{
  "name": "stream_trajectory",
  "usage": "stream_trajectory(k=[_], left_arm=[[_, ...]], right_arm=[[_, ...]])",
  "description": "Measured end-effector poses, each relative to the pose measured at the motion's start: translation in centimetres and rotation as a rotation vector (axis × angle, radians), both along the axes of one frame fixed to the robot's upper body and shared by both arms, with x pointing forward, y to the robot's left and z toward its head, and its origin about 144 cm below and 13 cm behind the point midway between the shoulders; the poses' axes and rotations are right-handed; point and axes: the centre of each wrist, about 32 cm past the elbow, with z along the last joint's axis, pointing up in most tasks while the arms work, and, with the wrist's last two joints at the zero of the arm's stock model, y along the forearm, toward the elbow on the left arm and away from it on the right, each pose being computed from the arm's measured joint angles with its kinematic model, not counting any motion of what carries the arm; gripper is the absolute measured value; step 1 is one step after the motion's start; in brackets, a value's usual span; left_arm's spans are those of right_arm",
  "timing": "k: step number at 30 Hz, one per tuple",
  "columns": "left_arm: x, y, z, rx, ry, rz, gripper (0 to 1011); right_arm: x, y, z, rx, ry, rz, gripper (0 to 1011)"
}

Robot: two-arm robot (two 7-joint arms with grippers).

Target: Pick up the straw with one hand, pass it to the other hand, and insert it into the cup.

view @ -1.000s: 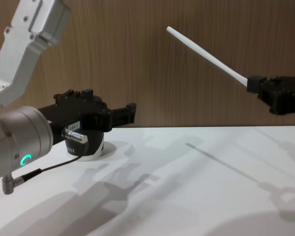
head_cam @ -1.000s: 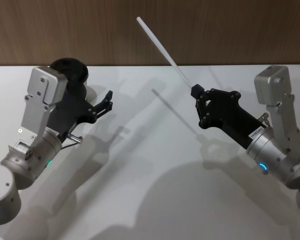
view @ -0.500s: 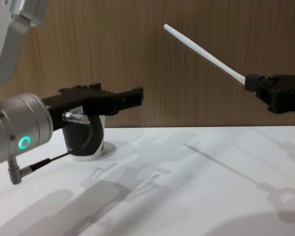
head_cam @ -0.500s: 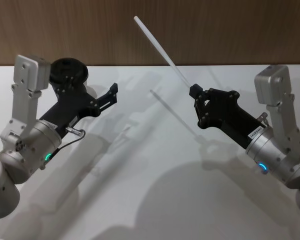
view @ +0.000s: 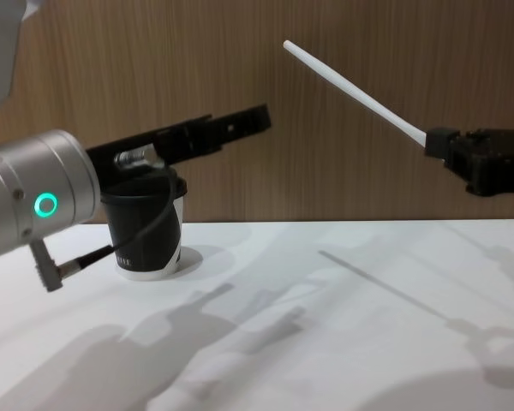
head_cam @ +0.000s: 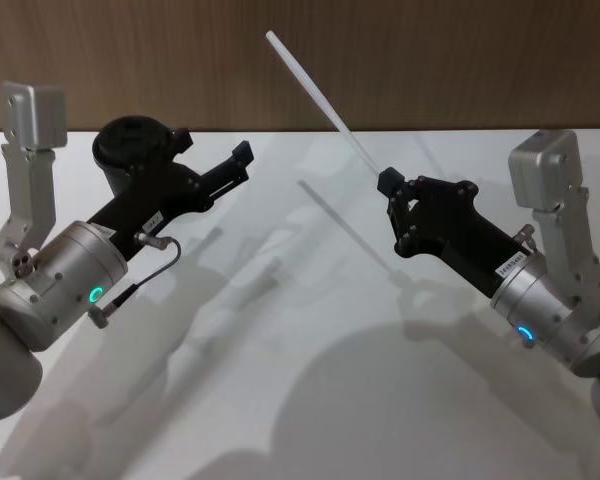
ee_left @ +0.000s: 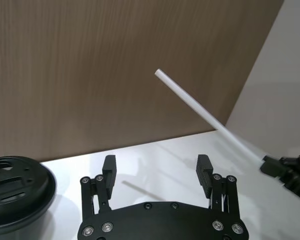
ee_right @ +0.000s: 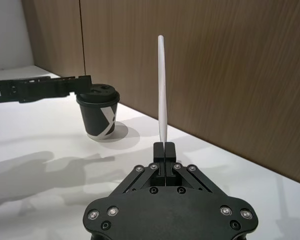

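Right pincer (head_cam: 385,184) clamped on the straw (head_cam: 320,95); left pincer (ee_left: 156,167) spread apart.
The straw's lower end was hidden between the right pincer's fingers; the rest slanted up from it toward the left pincer, well apart from it. Beneath the left pincer's body stood the cup (view: 146,231) on the table (head_cam: 300,330), its lid partly covered.

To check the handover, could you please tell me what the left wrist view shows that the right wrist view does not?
Left wrist view: the left gripper open, and the lid of the small black paper cup from above. Right wrist view: the right gripper shut on the base of the long white plastic straw, and the cup's white slanted patch. Shared: straw, cup, brown wooden wall.
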Motion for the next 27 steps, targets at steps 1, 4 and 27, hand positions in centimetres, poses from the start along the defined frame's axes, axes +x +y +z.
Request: stream_trajectory(k=[1,4,27], left_arm=[[0.0,0.0,0.1,-0.011,0.004,-0.008,1003],[0.3,-0.1,0.3,-0.058,0.021,-0.041,1003],[3.0,-2.5,1.4,-0.394,0.19,-0.359,1003]], right_arm=[[0.0,0.0,0.0,0.0,0.0,0.0,9],[0.0,0.0,0.0,0.0,0.0,0.001,9],[0.0,0.0,0.0,0.001,0.001,0.001,9]])
